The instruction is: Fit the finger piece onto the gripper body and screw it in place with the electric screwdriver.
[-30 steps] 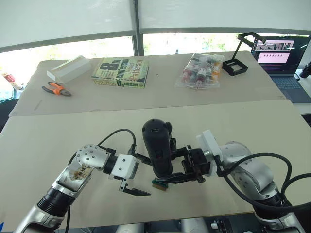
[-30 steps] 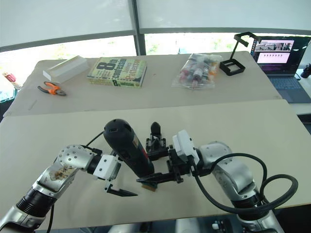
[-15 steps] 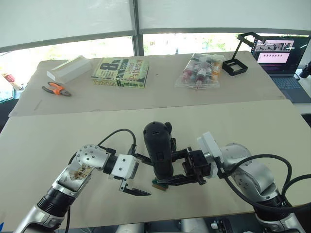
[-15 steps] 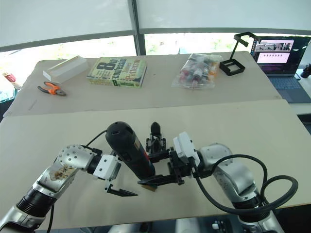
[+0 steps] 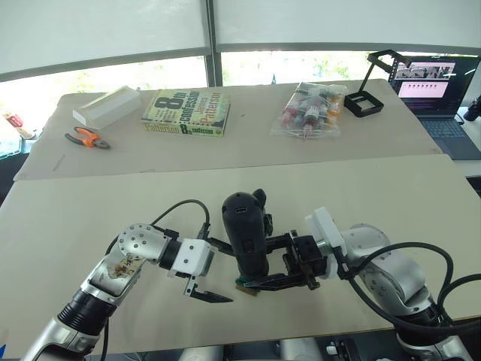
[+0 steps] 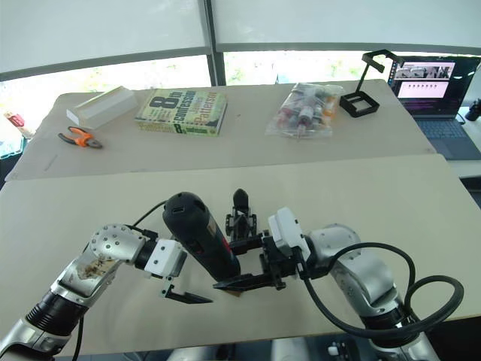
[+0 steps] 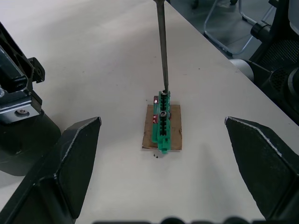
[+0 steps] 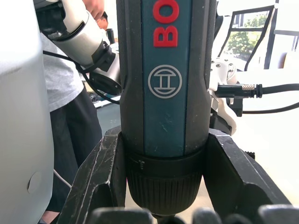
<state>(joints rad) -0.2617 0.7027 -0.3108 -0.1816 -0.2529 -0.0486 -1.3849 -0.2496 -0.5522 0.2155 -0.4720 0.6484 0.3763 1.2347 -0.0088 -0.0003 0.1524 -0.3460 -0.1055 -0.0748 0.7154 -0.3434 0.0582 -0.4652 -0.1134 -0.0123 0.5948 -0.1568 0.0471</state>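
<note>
Right gripper (image 6: 242,281) jaws clamped around electric screwdriver (image 6: 201,235), left gripper (image 5: 208,269) jaws wide apart

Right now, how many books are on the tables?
1. The book lies flat on the far table, between the white box and the clear bag of small items. The arms hide little of the near table, so another seems unlikely.

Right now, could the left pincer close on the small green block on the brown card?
Probably yes: the open left pincer faces the small green block with bare table between, though the screwdriver's thin metal bit rests on it.
</note>
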